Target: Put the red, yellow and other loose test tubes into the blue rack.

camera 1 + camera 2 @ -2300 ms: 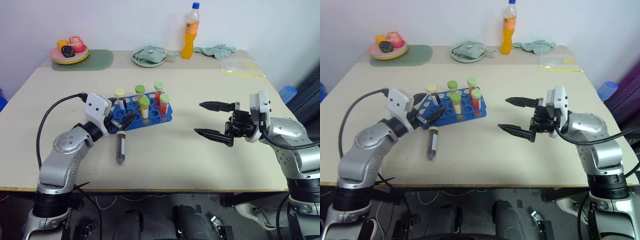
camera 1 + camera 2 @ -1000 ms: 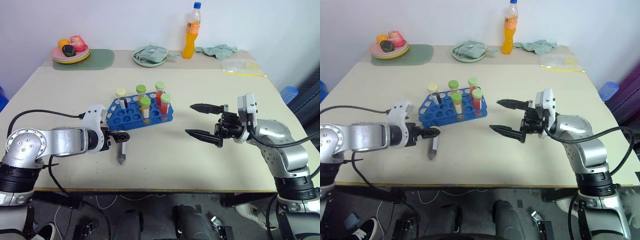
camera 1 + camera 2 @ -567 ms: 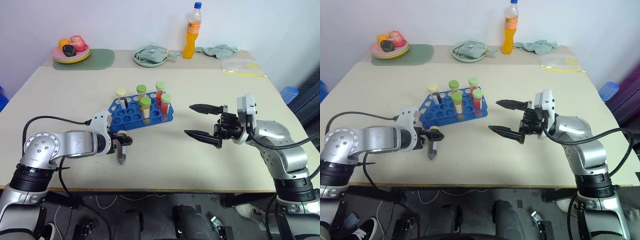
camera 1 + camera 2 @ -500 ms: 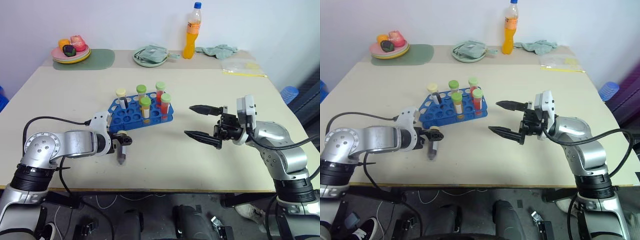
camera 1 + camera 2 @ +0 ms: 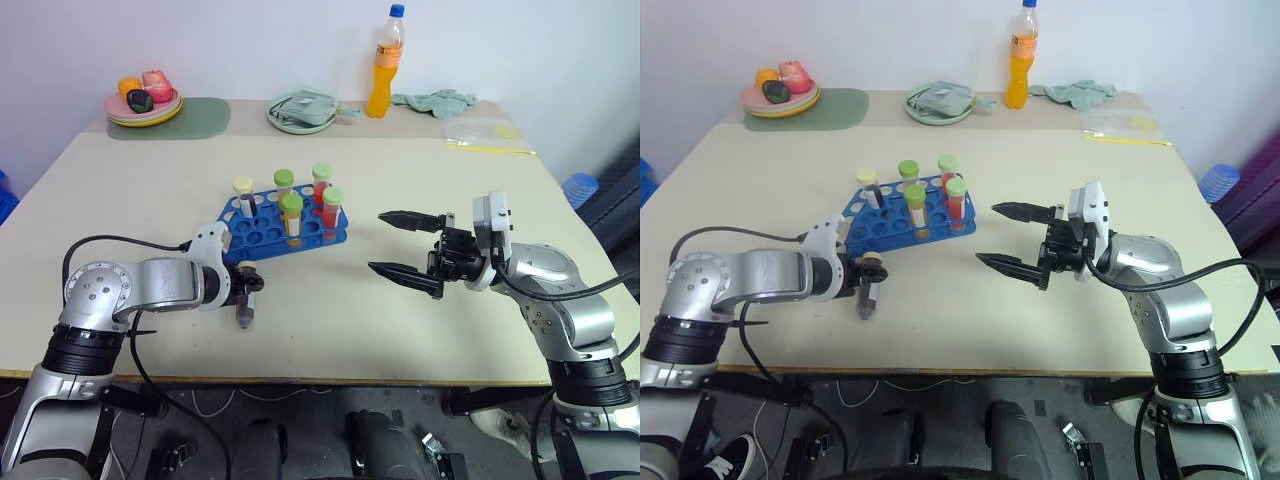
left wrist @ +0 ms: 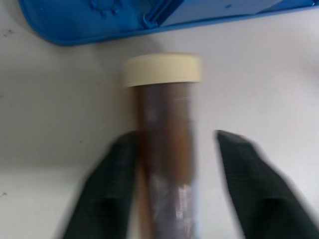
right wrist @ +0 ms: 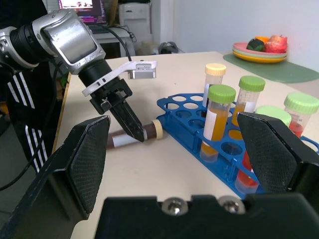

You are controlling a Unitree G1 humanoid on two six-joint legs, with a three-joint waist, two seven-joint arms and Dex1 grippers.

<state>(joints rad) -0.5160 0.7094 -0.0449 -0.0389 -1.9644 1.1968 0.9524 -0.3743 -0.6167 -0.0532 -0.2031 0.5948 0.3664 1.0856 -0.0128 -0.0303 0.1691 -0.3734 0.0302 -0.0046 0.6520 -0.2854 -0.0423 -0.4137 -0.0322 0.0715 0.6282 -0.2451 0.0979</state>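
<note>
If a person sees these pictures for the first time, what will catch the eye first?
Probably the blue rack at the table's centre, with five capped tubes standing in it. Just in front, the left gripper is at a dark tube lying on the table, and the right gripper hangs wide open beside the rack.

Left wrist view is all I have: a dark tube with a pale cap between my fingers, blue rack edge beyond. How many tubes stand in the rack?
Observer: Five tubes stand in the blue rack, four green-capped and one pale-capped.
Operator: Any free holes near me?
Observer: Yes, the holes at the rack's near-left end, closest to the dark tube, are empty.
Operator: Where's the right gripper?
Observer: The right gripper hangs open, right of the rack, apart from it.
</note>
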